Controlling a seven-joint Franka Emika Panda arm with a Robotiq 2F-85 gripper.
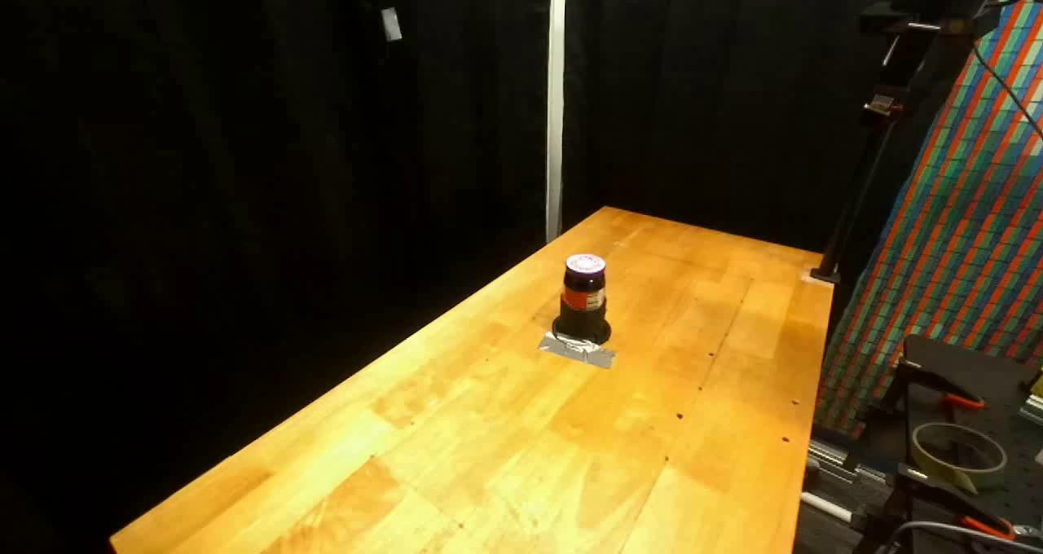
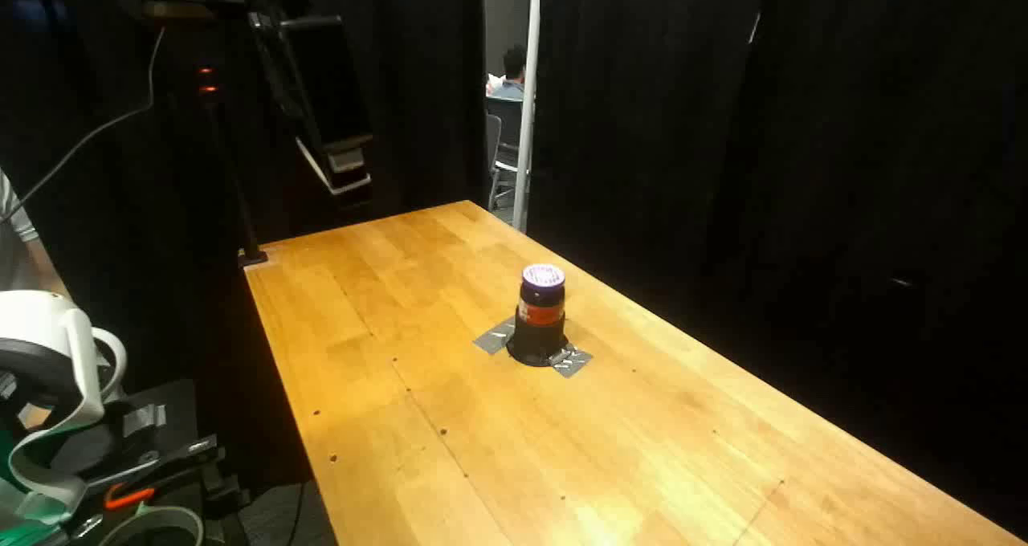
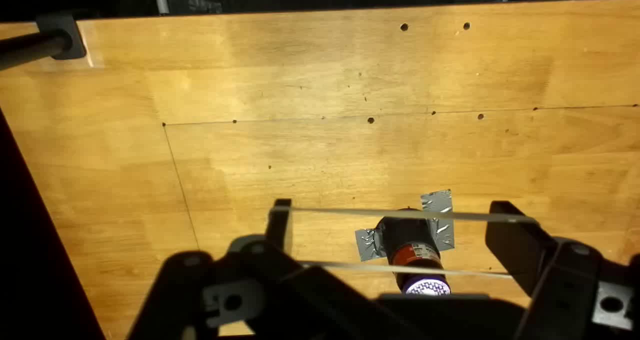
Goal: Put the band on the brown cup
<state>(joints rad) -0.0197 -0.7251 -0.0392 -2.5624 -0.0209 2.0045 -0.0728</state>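
The brown cup shows in both exterior views (image 1: 583, 299) (image 2: 541, 314), dark with an orange label and a white patterned lid. It stands upright in a black flanged holder (image 1: 581, 321) on the wooden table. In the wrist view the cup (image 3: 406, 254) is at the lower middle, below my gripper (image 3: 392, 207). The gripper is open. A pale thin band (image 3: 350, 212) is stretched around its two fingers in two strands, which cross in front of the cup. In an exterior view the dark gripper (image 2: 341, 165) hangs high at the upper left, apart from the cup.
Grey tape strips (image 1: 576, 351) fix the holder to the table (image 1: 456, 448). A black pole stand (image 3: 67, 37) is clamped at a table corner. A side table with a tape roll (image 1: 957, 456) and a white headset (image 2: 40, 321) lies beyond the table edge. Dark curtains surround the table.
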